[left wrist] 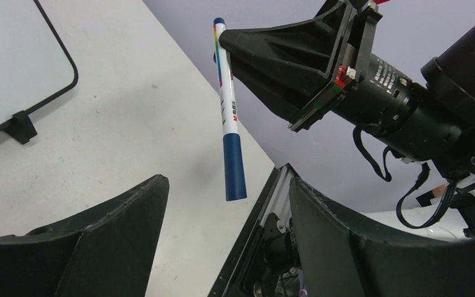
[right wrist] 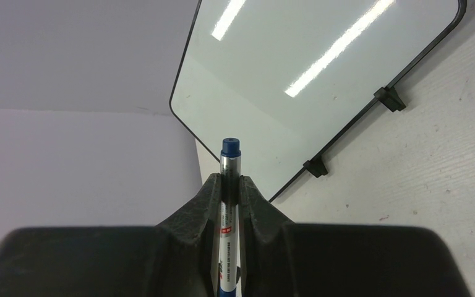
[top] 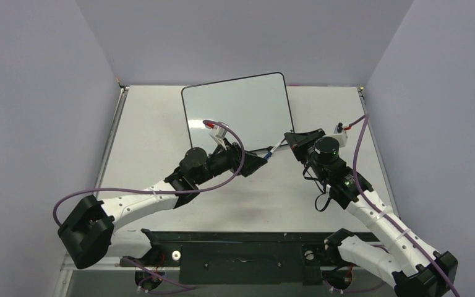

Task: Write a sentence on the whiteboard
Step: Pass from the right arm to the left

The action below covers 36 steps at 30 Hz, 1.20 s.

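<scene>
The whiteboard (top: 241,108) lies flat at the back middle of the table, glossy and white with a thin black rim; no sentence shows on it. The right wrist view has the whiteboard (right wrist: 297,74) with ceiling lights reflected in it. My right gripper (top: 293,138) is shut on a white marker (top: 274,149) with a blue cap, held just off the board's near edge. From the right gripper (left wrist: 222,40) the marker (left wrist: 229,105) points cap-first at my left gripper (left wrist: 227,182), which is open. The cap's end hangs level with the left fingertips, touching neither.
Two black clip feet (right wrist: 388,99) stick out of the board's near long edge. A black rail (top: 235,238) runs along the table's front between the arm bases. Purple cables (top: 232,145) loop over both wrists. Grey walls close the table's left, right and back sides.
</scene>
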Available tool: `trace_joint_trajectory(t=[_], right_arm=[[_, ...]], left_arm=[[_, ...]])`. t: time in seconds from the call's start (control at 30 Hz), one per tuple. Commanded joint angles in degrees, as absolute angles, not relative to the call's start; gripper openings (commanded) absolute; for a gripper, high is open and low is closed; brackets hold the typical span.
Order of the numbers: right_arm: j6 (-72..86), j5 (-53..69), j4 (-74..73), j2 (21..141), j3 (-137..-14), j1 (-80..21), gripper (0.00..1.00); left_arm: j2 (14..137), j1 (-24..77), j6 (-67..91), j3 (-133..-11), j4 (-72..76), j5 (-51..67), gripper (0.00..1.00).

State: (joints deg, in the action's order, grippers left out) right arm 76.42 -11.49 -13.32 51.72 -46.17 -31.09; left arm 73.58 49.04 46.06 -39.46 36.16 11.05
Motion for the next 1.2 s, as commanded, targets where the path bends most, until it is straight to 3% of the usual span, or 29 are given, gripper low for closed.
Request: trace_joint_trajectory(t=[0.0, 0.5, 1.0, 1.17], right_arm=[[77.3, -11.1, -10.7, 50.3, -45.9, -30.7, 0.00], [78.2, -11.4, -10.1, 49.6, -46.2, -30.7, 0.00], [78.6, -10.8, -7.7, 49.1, -44.1, -30.8, 0.00], [78.4, -10.9, -7.6, 48.6, -43.7, -30.7, 0.00]], left_arm=[[71.6, 49.1, 45.4, -40.0, 40.4, 10.2, 0.68], [78.8, 49.8, 47.3, -43.4, 45.9, 9.8, 0.54], [82.0, 50.8, 47.4, -46.3, 46.9, 10.9, 0.32], [82.6, 51.0, 47.4, -46.9, 46.3, 11.3, 0.00]])
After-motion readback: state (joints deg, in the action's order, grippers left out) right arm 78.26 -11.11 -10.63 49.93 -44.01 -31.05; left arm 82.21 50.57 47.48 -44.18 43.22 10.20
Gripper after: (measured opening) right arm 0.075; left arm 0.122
